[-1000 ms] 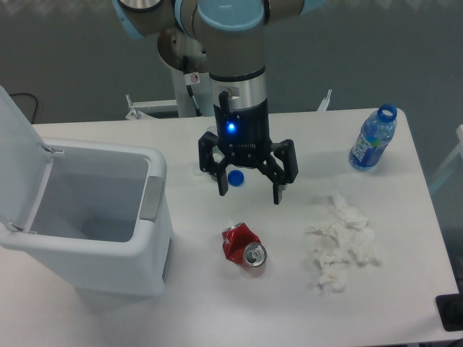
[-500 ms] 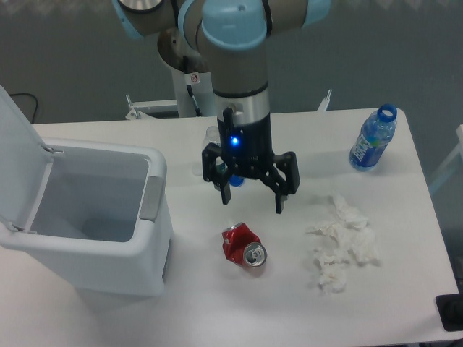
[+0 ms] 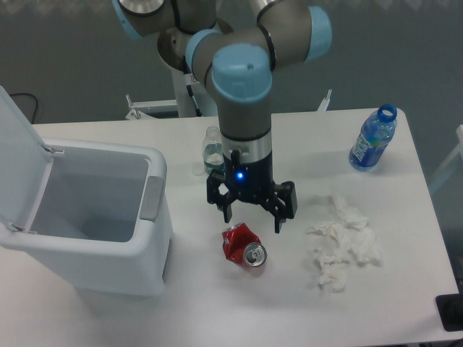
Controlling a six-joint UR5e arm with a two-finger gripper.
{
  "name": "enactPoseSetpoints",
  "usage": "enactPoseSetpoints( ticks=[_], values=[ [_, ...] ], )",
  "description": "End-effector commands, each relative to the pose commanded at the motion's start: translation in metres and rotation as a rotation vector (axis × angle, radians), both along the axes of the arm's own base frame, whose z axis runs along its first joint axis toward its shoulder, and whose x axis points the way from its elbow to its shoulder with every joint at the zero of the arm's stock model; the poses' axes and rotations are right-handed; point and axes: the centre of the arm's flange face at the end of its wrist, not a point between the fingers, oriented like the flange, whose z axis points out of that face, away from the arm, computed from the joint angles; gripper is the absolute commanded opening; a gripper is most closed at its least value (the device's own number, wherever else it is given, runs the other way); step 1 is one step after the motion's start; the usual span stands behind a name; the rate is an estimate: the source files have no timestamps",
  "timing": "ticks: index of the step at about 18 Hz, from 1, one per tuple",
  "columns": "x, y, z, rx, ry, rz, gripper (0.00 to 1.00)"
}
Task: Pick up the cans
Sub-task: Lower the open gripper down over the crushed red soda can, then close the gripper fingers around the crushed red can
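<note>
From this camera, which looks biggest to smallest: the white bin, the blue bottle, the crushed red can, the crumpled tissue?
1. White plastic bin with open lid.
2. Crumpled white tissue pile.
3. Blue-labelled plastic bottle.
4. Crushed red metal can.

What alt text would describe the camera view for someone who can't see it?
A robot gripper hangs open well above a crushed red can on a white table, with an open bin left and crumpled tissue right.
</note>
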Motion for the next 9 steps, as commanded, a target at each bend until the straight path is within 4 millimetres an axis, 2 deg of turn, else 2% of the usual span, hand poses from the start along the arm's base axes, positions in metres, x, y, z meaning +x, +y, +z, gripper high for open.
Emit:
enactPoseSetpoints(
  ticks=[7, 9],
  values=[
    [-0.015, 0.001, -0.025, -0.079, 0.028, 0.055, 1.0],
    [-0.015, 0.0, -0.028, -0.059, 0.0, 0.164, 1.0]
  ],
)
